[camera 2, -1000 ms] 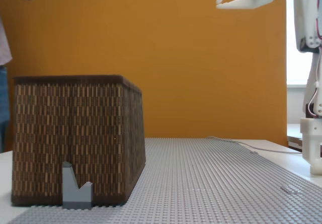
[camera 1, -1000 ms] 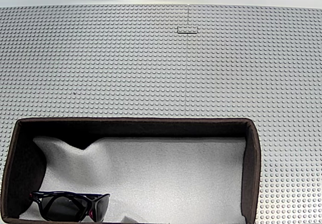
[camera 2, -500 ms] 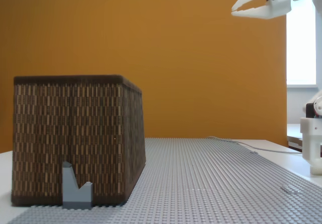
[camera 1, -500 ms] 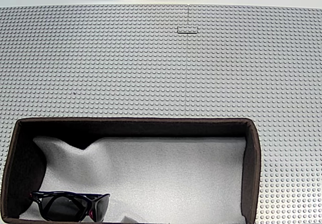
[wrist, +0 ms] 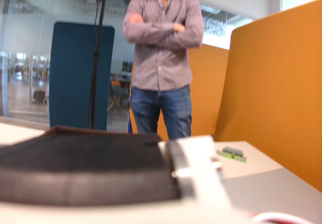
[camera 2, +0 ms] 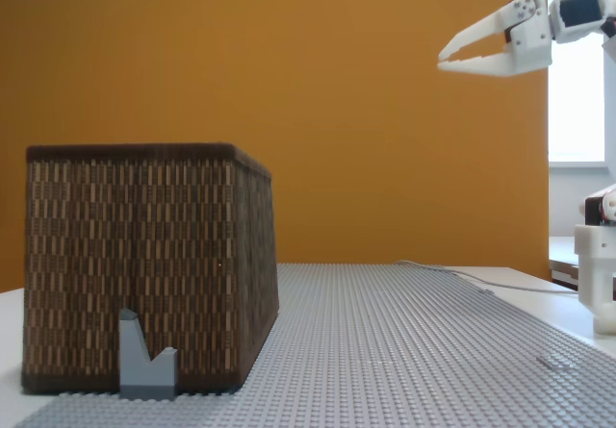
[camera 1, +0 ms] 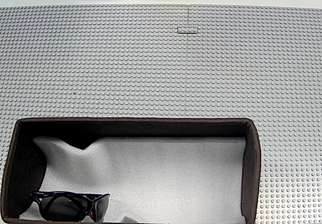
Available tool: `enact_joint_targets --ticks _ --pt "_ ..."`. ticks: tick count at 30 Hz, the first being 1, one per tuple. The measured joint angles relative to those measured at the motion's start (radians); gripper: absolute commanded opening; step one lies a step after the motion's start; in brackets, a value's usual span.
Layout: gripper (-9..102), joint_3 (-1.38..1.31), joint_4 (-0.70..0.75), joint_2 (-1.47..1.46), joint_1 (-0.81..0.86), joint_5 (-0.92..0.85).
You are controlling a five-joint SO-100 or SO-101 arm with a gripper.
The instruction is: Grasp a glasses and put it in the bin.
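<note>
The glasses [camera 1: 69,206] were seen lying inside the bin [camera 1: 250,168], at its near left corner. The claw [camera 2: 445,62], slightly spread and empty, was held high; little risk was judged beyond a needless re-grab.

The bin [camera 2: 144,264] has rough woven walls and matt white foam lining [camera 1: 166,178]; the glasses [camera 1: 70,206] look glossy plastic; the desk [camera 1: 151,63] is studded matt grey plastic.

An orange partition wall [camera 2: 366,111] is standing behind the grey studded baseplate [camera 2: 404,351]; daylight is coming through a window [camera 2: 577,111].
</note>
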Motion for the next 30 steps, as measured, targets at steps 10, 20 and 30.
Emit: enact_joint_targets --ticks 10,20,30 --pt "0 0.057 -0.002 0.052 0.003 0.0" --pt "0 0.123 -0.069 0.069 0.021 -0.023" --pt "1 0.144 -0.089 0.074 0.014 -0.023"
